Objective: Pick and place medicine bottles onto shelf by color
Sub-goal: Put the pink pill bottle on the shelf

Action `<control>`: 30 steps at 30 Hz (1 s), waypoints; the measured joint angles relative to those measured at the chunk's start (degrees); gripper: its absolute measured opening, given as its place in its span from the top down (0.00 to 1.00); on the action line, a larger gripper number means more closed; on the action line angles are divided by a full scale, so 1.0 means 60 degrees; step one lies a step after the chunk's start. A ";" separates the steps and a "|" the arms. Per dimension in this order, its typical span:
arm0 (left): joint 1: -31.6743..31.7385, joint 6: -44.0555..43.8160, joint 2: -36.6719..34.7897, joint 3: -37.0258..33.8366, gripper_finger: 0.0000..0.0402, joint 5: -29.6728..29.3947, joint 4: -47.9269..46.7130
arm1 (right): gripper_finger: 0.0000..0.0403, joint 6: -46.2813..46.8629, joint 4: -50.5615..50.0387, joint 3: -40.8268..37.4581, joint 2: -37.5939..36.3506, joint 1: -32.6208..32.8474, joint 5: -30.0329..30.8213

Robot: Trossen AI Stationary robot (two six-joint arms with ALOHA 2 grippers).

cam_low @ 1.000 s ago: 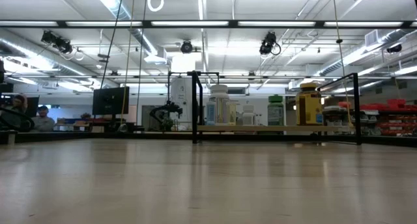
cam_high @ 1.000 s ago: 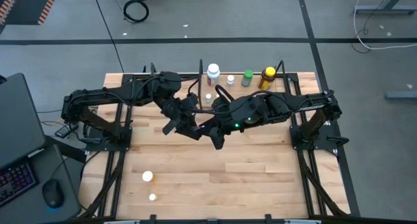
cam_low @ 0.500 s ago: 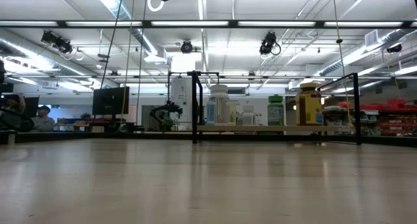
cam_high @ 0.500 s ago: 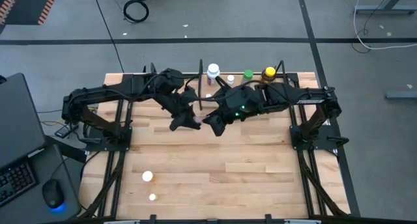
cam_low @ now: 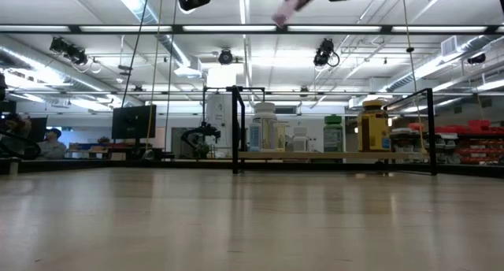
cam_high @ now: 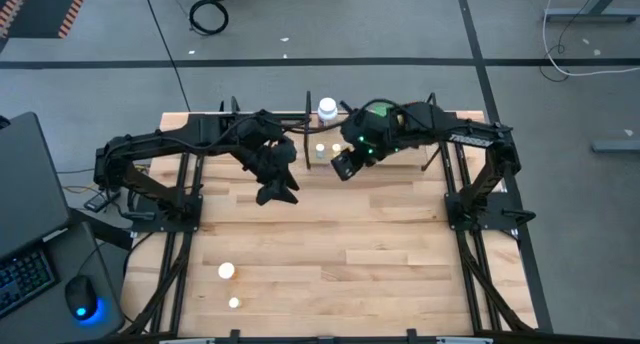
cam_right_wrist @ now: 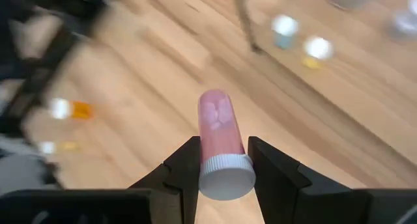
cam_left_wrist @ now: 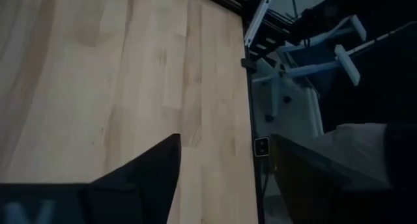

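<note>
My right gripper (cam_right_wrist: pixel 223 146) is shut on a small pink bottle (cam_right_wrist: pixel 216 123) with a white cap, high above the table near the shelf (cam_low: pixel 331 155). In the high view this gripper (cam_high: pixel 343 166) is at the far middle of the table. The shelf plank bears a larger white bottle (cam_low: pixel 264 129), a green one (cam_low: pixel 333 133) and a yellow one (cam_low: pixel 372 128), all standing on their bases. My left gripper (cam_left_wrist: pixel 225 140) is open with nothing between its fingers, and hovers left of the table's middle (cam_high: pixel 278 194). My right gripper pinches the pink bottle between its two fingers at the cap end (cam_right_wrist: pixel 225 167). The bottle lies along the fingers, its cap toward the wrist and its pink body sticking out past the fingertips. It slants downward (cam_low: pixel 279 17), lifted clear of the table.
An orange and a yellow bottle with white caps (cam_high: pixel 226 271) (cam_high: pixel 234 303) stand on the table's near left. Small bottles (cam_high: pixel 320 149) sit at the shelf's left end by a black post. Bare wood lies across the table's middle and right.
The two grippers were close together over the table's middle with the pink bottle between them. They have parted. My right gripper has carried the bottle toward the far edge and the shelf, tipping downward. My left gripper has stayed near the middle and tipped a little downward.
</note>
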 joint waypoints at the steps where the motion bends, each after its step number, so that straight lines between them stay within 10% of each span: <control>1: 0.0002 -0.0003 0.0000 0.0000 0.40 -0.0006 0.0000 | 0.68 0.0001 -0.0360 0.0000 0.0000 -0.0185 -0.0033; 8: -0.0011 -0.0299 0.0004 -0.0011 0.40 -0.0051 -0.0003 | 0.68 -0.0383 -0.2543 0.0002 0.0117 -0.1776 -0.0367; 30: -0.0229 -0.1198 0.0018 -0.0018 0.46 -0.0070 -0.0024 | 0.68 -0.1696 -0.0176 -0.3550 0.0306 -0.4364 -0.1761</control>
